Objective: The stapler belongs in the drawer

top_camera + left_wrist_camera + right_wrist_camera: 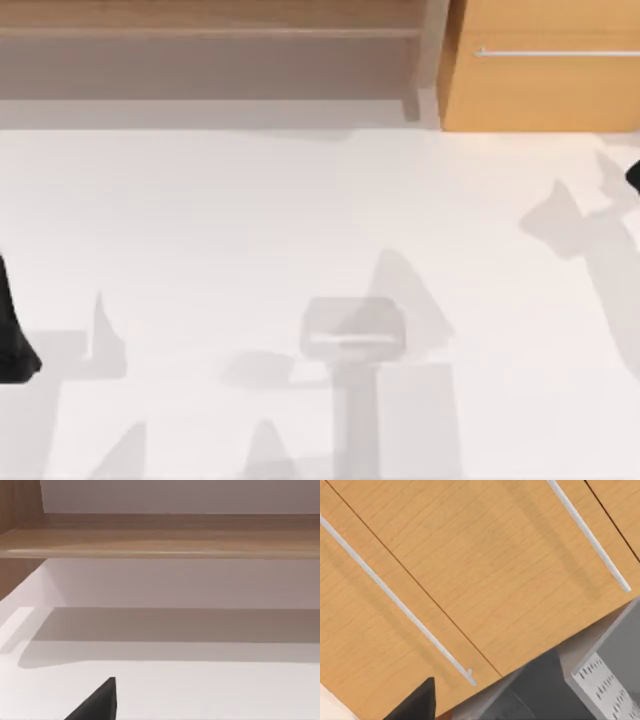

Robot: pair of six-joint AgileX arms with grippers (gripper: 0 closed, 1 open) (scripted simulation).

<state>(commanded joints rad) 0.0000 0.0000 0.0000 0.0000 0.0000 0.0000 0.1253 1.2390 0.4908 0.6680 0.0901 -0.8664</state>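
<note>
Drawer [540, 70] fronts of orange-tan wood stand shut at the table's far right, each with a thin silver bar handle [556, 52]; the right wrist view looks straight at two such fronts with no gap showing, so by my reading nothing of the task is done: a drawer must be pulled out and the stapler put inside. I cannot pick out any stapler on the white table [200, 220]; a pale blocky form near its middle front may be shadow or object, too faint to tell. Left gripper [12, 330] sits at the table's left edge facing the brown open shelf [160, 535], the right gripper [633, 178] at the right edge near the drawers; whether either is released or clenched cannot be told, each being cut off to a dark sliver.
</note>
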